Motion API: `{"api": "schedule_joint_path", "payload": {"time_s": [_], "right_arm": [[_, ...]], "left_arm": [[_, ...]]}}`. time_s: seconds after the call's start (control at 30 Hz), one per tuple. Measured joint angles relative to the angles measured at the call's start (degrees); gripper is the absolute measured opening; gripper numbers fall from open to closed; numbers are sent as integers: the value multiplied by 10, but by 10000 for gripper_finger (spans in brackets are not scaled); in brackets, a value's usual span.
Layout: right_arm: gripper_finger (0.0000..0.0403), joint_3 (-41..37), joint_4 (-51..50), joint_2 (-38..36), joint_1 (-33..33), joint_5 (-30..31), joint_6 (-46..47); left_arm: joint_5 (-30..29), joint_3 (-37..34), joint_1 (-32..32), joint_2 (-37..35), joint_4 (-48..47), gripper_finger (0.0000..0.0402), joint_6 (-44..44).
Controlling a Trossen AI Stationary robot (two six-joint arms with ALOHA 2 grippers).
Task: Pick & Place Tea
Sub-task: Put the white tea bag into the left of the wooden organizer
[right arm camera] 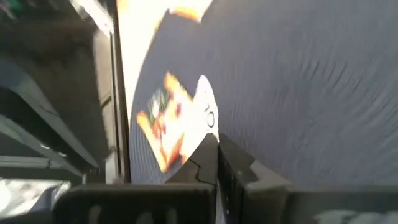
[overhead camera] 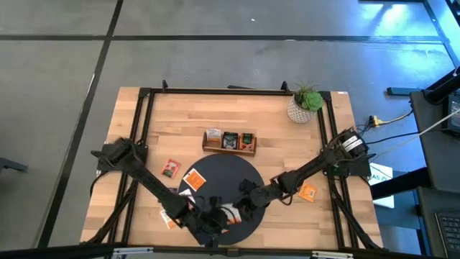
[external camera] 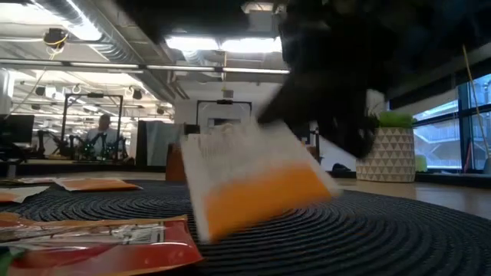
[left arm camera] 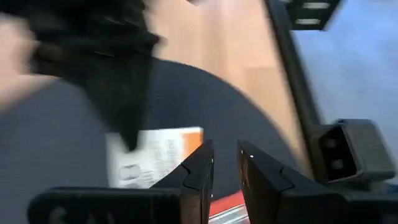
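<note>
The right gripper (right arm camera: 217, 144) is pinching a white-and-orange tea sachet (external camera: 253, 180) with closed jaws above the dark round mat (overhead camera: 248, 173); lifting it clear needs a steady hold. The left gripper (left arm camera: 225, 155) is hovering nearby, jaws slightly apart.

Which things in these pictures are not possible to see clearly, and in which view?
- Low view: the white and orange sachet is smeared by motion; its print is unreadable.
- Low view: the right gripper pinching it is only a dark blur at the top.
- High view: the sachets in the wooden tray are too small to read.
- Left wrist view: the left gripper covers part of a sachet.
</note>
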Motion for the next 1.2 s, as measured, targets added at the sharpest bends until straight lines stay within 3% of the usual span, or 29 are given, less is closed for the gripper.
{"api": "schedule_joint_path", "payload": {"time_s": [0.2,0.33,0.5,0.77,0.97,1.2], "right_arm": [[2,0,6,-84,-51,57,-99],[2,5,18,-125,-101,89,-199],[1,20,47,-123,-175,94,-287],[1,56,77,-63,-286,33,-352],[1,62,72,-10,-326,-9,-373],[4,62,87,21,-328,13,-430]], "left_arm": [[-152,-59,-17,-185,-93,66,16],[-193,-118,-25,-310,-91,66,37],[-152,-193,-5,-428,-72,66,46],[-87,-264,62,-542,-55,66,136],[-41,-281,113,-576,-56,66,184],[0,-282,153,-578,-59,66,208]]}}
